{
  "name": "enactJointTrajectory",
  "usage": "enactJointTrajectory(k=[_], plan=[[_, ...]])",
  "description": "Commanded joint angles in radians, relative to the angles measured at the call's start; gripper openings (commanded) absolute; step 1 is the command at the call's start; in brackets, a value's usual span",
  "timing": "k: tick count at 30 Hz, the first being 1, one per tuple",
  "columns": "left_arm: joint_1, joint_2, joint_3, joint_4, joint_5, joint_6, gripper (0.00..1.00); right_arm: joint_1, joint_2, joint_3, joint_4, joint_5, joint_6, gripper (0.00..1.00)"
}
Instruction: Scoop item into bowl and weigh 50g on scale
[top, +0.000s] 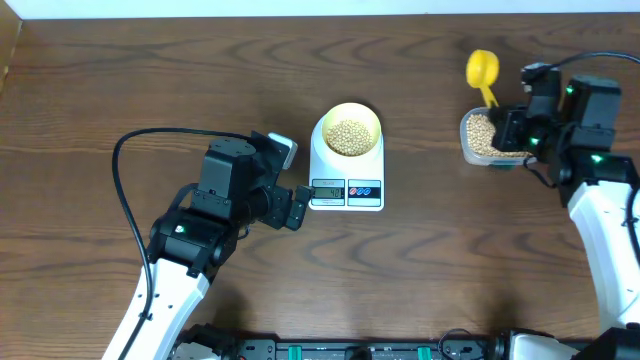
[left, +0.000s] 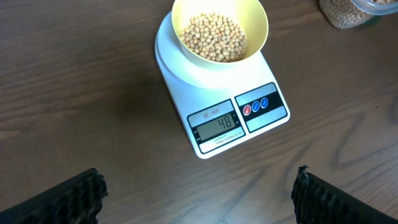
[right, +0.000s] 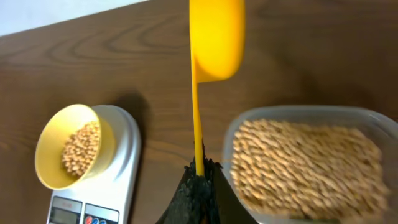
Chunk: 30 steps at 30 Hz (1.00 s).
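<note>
The pale-yellow bowl (top: 351, 130) (left: 219, 30) (right: 67, 145) stands on the white scale (top: 346, 172) (left: 219, 99) (right: 106, 180), partly filled with tan beans (left: 212, 36). More beans (right: 305, 165) fill a clear tub (top: 482, 138) (right: 373, 130) at the right. My right gripper (top: 505, 120) (right: 199, 169) is shut on the thin handle of a bright-yellow scoop (top: 482, 70) (right: 214, 37), held beside the tub with its cup lifted. My left gripper (top: 298, 207) (left: 199, 199) hovers open just left of the scale's display, nothing between its fingers.
Dark wooden table (top: 120, 80) all round. A black cable (top: 125, 190) loops left of the left arm. The white right arm (top: 605, 230) runs down the right edge.
</note>
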Motion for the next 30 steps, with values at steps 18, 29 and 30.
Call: enactJointTrajectory(k=[18,29,30], plan=[[0.005,0.000,0.000,0.005,-0.006,0.007,0.98,-0.079,0.049,0.000,-0.251,0.201,0.046,0.01],[0.005,0.000,0.000,0.005,-0.006,0.007,0.98,-0.079,0.161,-0.002,-0.253,0.038,0.048,0.01],[0.005,0.000,0.000,0.005,-0.006,0.007,0.98,-0.079,0.163,-0.002,-0.252,0.034,0.048,0.01]])
